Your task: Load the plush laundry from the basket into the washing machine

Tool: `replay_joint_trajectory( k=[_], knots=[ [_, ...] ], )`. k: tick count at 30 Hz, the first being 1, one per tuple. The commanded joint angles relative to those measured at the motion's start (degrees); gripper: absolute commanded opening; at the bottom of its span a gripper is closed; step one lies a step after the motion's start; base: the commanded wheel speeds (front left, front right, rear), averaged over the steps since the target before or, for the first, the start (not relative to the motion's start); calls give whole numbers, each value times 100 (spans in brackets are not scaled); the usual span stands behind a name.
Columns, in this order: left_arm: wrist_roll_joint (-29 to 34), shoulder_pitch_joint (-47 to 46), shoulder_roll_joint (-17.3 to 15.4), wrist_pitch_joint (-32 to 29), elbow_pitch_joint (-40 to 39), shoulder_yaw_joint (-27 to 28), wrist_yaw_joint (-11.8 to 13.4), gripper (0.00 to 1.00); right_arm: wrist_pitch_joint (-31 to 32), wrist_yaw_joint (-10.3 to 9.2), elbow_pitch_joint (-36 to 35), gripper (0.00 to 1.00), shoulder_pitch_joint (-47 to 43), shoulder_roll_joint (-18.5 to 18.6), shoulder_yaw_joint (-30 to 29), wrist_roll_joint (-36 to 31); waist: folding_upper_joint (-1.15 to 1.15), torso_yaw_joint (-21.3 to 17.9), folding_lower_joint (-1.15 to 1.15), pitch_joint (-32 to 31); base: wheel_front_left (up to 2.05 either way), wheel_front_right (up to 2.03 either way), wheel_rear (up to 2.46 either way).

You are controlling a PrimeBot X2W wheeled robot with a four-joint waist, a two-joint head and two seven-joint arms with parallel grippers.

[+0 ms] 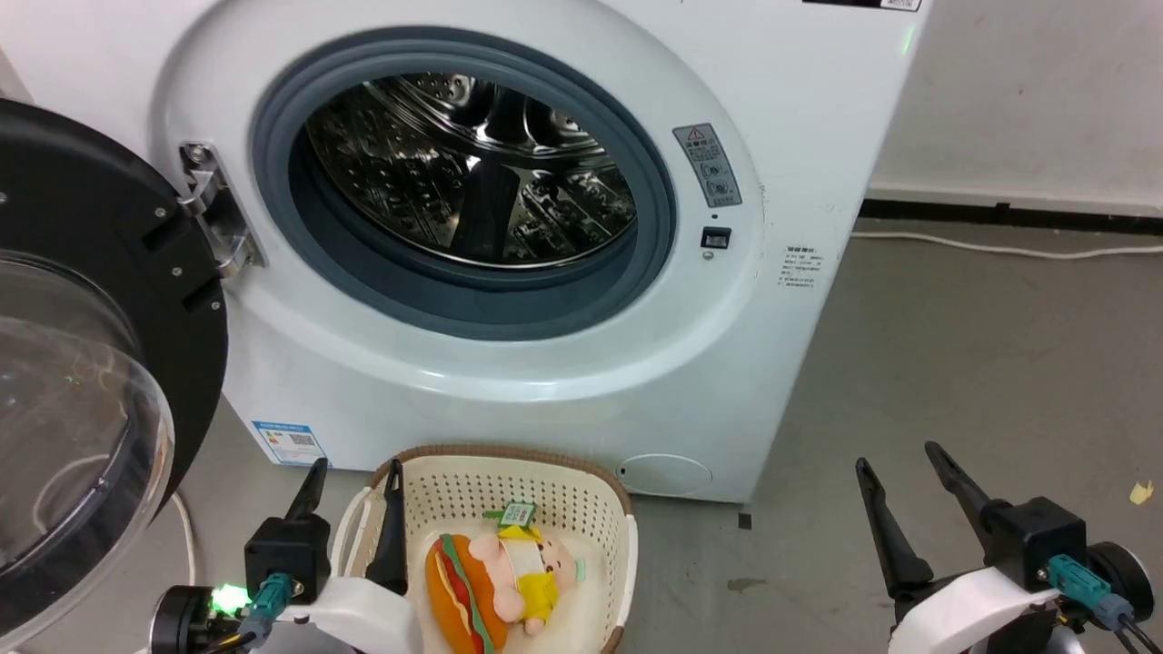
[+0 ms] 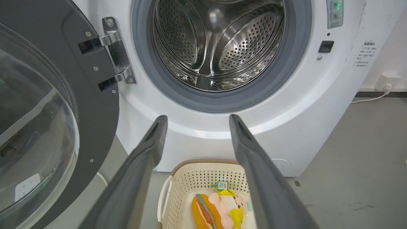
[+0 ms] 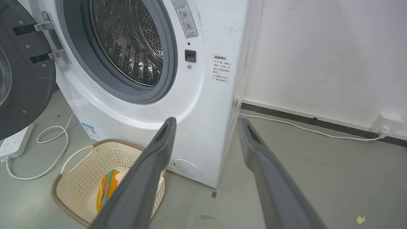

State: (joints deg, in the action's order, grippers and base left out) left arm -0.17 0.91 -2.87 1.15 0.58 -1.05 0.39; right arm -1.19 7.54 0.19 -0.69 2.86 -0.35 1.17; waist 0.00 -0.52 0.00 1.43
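Note:
The plush laundry (image 1: pixel 504 581) lies in the cream basket (image 1: pixel 545 486) on the floor before the washing machine (image 1: pixel 800 136); it is a pink-beige toy in yellow hugging an orange bun, green tag up. The machine's steel drum (image 1: pixel 472 168) stands bare and its bubble door (image 1: pixel 82 409) hangs swung out at left. My left gripper (image 1: pixel 356 472) is open just left of the basket, one finger over its left rim. Far to the right, my right gripper (image 1: pixel 898 456) is open above bare floor. The plush (image 2: pixel 219 208) and basket (image 2: pixel 181 190) sit low between my left fingers.
A white cable (image 1: pixel 999 247) runs along the dark skirting at the wall on the right. A power strip (image 3: pixel 14 143) with a looped cord (image 3: pixel 51 140) lies on the floor under the swung door. Grey concrete floor (image 1: pixel 954 363) spreads to the machine's right.

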Motion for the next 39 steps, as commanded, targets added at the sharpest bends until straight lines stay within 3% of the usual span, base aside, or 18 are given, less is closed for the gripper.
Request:
replay_joint_trajectory(
  k=[1, 15, 39],
  knots=[
    [-11, -50, -6, 58, 28, -20, 10, 100, -60, -1, -34, 100, 25, 0, -17, 72, 0, -18, 0, 37, 0, 0, 0],
    [-6, -465, -96, 221, 539, -161, -77, 100, -226, -1, -152, 100, 202, 0, -35, 240, 0, -239, 0, 653, 0, 0, 0],
    [-70, -1778, -467, 23, 2518, -562, -323, 100, -512, -2, -302, 100, 546, 1, 33, 743, 0, -764, 0, 1938, 0, 0, 0]
  ],
)
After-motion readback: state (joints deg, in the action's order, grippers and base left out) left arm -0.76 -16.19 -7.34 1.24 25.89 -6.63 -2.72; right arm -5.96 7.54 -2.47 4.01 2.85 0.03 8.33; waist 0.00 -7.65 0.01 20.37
